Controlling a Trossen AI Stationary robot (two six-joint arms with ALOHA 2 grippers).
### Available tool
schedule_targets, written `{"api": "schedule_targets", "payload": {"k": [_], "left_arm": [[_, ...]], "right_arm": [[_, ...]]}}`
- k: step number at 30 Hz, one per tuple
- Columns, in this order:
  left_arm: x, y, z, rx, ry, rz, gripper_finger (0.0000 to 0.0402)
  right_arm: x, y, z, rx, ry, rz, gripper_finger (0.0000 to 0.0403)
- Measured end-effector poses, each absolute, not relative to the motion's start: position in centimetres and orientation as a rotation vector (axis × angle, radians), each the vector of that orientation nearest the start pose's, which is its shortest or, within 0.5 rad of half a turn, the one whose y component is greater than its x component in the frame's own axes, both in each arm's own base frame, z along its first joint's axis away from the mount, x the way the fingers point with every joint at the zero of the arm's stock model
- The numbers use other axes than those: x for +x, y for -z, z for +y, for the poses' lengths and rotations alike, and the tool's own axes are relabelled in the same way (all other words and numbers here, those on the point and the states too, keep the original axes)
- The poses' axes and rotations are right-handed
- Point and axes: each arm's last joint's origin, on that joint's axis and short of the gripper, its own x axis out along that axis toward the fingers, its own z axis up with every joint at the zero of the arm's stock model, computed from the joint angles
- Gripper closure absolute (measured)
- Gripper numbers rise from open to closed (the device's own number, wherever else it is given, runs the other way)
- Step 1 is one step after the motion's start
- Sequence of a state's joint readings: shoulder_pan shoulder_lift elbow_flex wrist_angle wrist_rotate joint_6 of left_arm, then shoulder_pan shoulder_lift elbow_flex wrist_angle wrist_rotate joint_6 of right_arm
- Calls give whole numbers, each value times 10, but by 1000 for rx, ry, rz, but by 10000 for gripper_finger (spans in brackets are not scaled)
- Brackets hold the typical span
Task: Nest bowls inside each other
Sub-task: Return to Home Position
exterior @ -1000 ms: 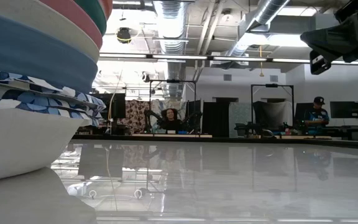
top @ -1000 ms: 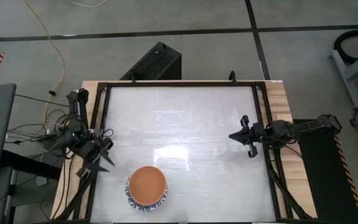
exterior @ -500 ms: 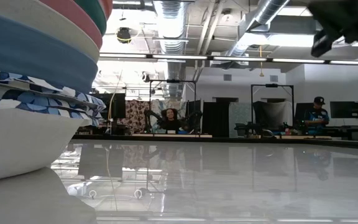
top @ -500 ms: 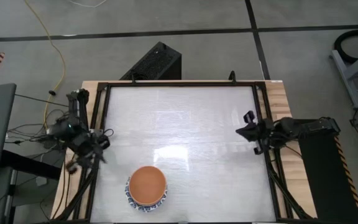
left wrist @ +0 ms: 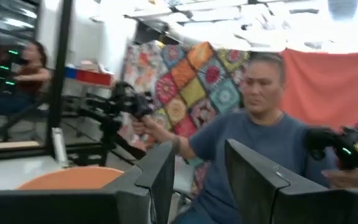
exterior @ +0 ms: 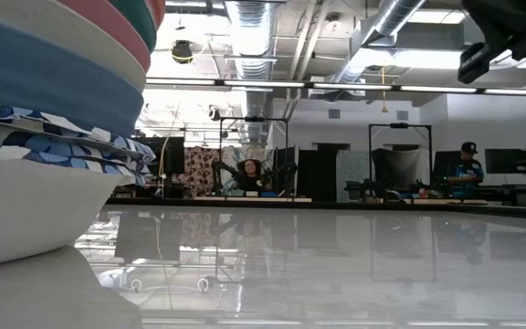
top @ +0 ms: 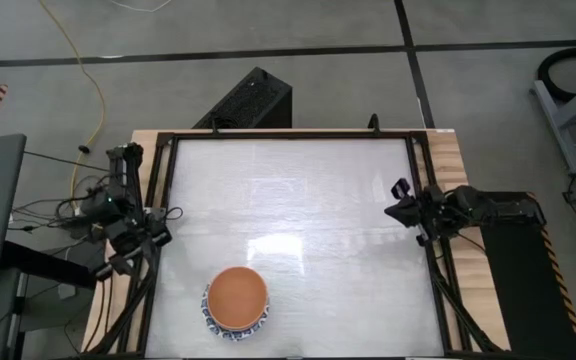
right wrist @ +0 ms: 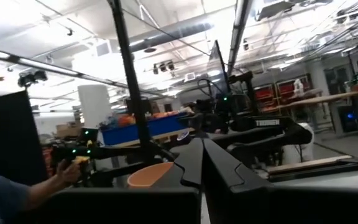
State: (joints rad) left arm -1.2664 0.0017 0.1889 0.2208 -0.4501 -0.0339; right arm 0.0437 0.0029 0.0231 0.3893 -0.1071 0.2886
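Observation:
The bowls stand nested in one stack (top: 237, 300) near the table's front edge, left of its middle, the bottom bowl resting on the table. The top bowl is orange (left wrist: 73, 177). The low view shows the stack (exterior: 44, 119) from the side: a white bottom bowl, blue-patterned rims, then blue, cream, pink and teal bands. My left gripper (top: 128, 260) hangs open at the table's left edge, beside the stack, with nothing between its fingers (left wrist: 197, 158). My right gripper (top: 398, 200) is shut and empty (right wrist: 201, 149) at the right edge, raised above the table (exterior: 505, 41).
Black frame rails (top: 293, 136) run round the white tabletop (top: 298, 220). A black box (top: 253, 100) lies on the floor past the far edge, and cables (top: 58, 215) trail at the left. A person (left wrist: 253, 137) stands beyond the table's near side.
My left gripper has drawn back from the stack toward the table's left edge, rising and tipping upward. My right gripper has pulled back toward the right edge, risen and tipped upward too. The stack has kept still.

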Motion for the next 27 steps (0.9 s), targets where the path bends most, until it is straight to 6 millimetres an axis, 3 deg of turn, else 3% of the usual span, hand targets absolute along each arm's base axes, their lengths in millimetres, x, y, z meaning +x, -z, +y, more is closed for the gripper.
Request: {"api": "schedule_targets", "payload": {"k": [11,19,27], "left_arm": [[36,-203,-81,-422,928,-228,272],[31,-207,-82,-388,1077,-290,272],[29,-219,-78,-448,1108,-332,272]], "right_arm": [[88,-207,1,251,-172,-380,378],[89,-205,-2,253,-182,-350,378],[87,-209,-5,274,-181,-391,378]]}}
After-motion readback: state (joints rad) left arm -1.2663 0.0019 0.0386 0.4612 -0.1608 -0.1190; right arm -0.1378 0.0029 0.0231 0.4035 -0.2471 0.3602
